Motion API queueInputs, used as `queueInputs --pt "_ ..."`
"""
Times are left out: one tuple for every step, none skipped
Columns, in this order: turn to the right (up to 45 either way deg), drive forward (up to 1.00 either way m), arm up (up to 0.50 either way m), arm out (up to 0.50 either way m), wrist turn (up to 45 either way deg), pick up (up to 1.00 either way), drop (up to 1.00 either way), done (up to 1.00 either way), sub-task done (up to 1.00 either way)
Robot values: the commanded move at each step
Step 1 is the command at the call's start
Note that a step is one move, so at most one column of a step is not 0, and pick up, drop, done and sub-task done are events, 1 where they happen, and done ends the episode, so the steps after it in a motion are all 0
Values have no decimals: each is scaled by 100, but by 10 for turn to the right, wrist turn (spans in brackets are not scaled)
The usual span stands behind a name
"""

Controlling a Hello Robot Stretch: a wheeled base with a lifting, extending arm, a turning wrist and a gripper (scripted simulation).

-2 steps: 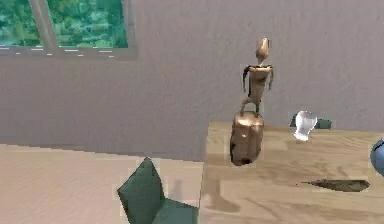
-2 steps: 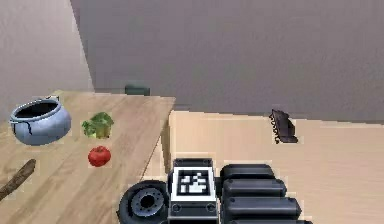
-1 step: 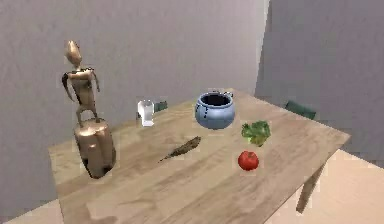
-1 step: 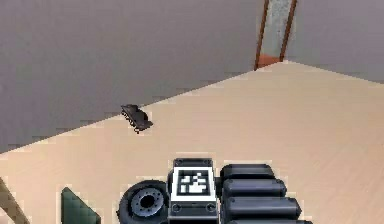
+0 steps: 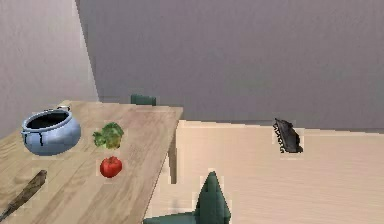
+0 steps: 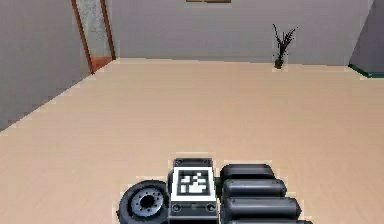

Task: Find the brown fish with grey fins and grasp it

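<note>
Dark shape (image 5: 288,136) on the floor (image 5: 300,185) may be your fish; approach and grasp remain. Of the gripper (image 6: 147,204), you cannot tell state or load.

— What's along the far wall?
— A door (image 6: 93,30) upper left, a potted plant (image 6: 282,45) upper right.
— And lower down?
— Bare tan floor (image 6: 190,110), dark machine parts (image 6: 250,195) at bottom centre.
</note>
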Motion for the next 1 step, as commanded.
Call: queueInputs --pt "60 0 0 0 0 0 0 0 0"
